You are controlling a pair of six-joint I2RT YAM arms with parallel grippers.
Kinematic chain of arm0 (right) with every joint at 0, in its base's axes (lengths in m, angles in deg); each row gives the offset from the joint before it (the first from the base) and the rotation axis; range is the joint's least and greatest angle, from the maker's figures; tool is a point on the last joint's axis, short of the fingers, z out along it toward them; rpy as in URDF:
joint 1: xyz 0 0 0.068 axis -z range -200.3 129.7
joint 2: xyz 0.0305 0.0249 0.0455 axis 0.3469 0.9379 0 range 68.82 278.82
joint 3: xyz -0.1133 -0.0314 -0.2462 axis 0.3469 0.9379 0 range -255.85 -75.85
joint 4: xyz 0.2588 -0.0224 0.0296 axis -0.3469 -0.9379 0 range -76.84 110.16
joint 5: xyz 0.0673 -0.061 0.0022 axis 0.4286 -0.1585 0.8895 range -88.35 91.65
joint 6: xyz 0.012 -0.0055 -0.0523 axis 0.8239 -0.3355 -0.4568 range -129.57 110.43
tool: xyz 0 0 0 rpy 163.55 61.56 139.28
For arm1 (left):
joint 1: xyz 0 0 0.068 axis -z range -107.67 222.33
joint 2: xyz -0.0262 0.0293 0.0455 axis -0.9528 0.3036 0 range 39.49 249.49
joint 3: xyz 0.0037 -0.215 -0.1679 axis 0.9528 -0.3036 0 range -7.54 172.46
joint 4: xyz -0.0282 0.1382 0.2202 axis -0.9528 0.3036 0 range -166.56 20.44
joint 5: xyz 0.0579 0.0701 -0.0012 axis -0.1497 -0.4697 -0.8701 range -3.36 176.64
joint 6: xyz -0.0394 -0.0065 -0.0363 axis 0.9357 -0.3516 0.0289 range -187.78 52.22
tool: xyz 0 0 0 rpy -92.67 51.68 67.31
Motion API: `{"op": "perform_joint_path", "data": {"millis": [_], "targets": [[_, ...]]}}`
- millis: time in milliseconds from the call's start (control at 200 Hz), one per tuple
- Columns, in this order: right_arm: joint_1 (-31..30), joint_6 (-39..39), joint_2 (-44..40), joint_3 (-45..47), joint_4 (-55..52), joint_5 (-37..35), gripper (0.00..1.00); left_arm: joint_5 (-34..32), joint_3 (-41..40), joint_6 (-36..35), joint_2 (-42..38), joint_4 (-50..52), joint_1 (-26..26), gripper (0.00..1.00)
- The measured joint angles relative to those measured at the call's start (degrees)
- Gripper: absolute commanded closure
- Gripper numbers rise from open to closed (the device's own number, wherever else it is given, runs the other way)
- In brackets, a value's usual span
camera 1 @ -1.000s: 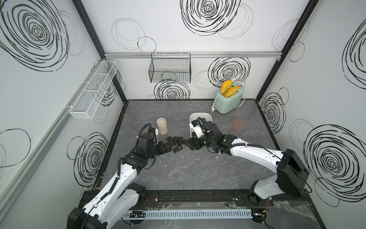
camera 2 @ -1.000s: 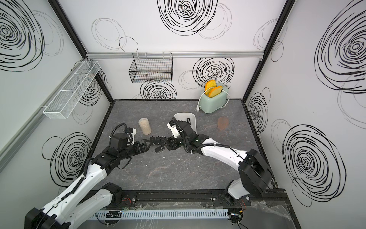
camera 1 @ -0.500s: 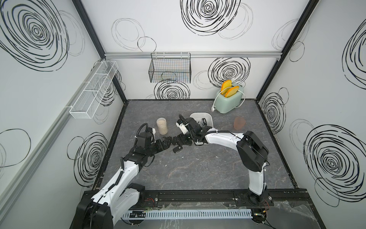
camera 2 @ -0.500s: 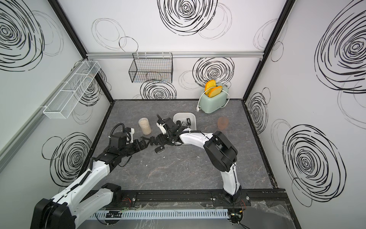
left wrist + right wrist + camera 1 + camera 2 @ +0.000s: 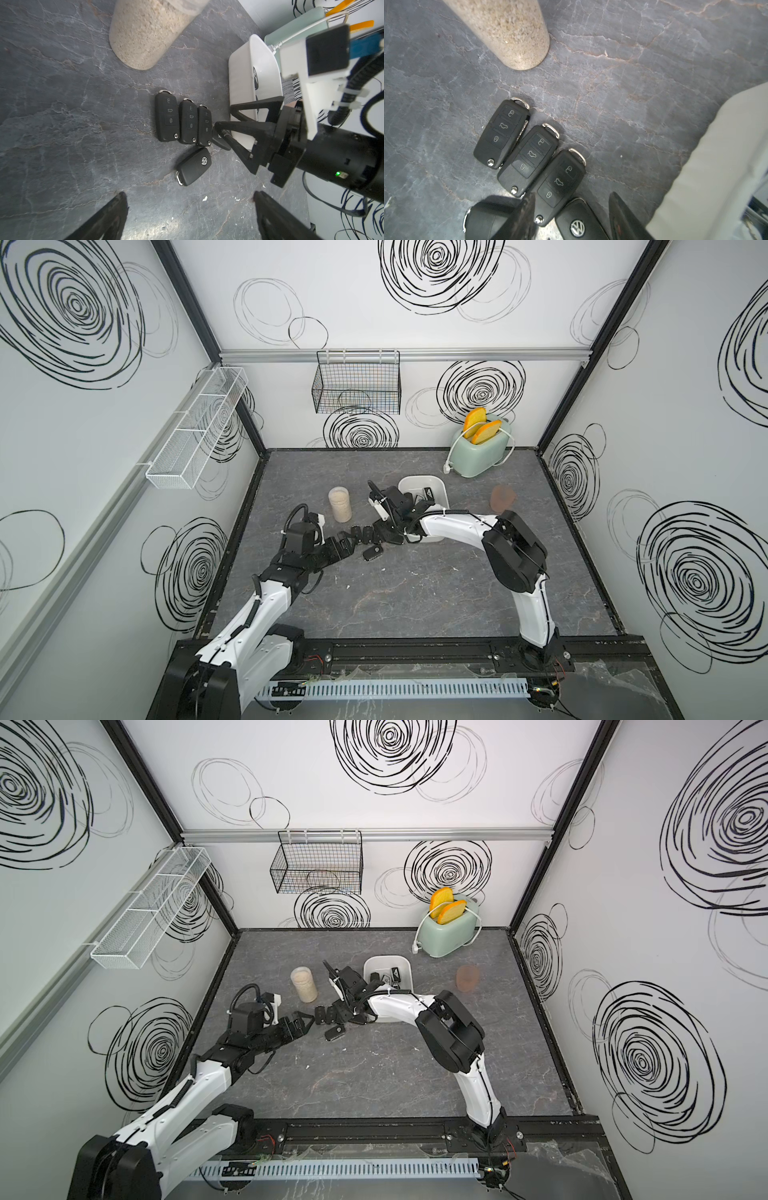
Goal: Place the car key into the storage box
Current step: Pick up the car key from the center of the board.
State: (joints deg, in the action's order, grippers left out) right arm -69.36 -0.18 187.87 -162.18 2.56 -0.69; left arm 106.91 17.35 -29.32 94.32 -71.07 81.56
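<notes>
Mostly black car key (image 5: 572, 218), silver VW badge.

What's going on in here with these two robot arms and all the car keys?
The job is filling the white box; a few car keys already lie inside. The right gripper is down beside the box, jaws either side of a logo-up key; whether it grips yet is unclear. The left gripper hangs open nearby, holding nothing. Three more keys sit in a row on the table; another key lies apart.
</notes>
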Motion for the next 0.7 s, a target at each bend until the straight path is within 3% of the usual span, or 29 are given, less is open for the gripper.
{"op": "perform_joint_path", "data": {"millis": [700], "targets": [[-1.4,1.27,-0.02,3.93,-0.83,-0.5,0.4,0.17,0.0,-0.04,-0.57,0.57,-0.04,0.02]]}}
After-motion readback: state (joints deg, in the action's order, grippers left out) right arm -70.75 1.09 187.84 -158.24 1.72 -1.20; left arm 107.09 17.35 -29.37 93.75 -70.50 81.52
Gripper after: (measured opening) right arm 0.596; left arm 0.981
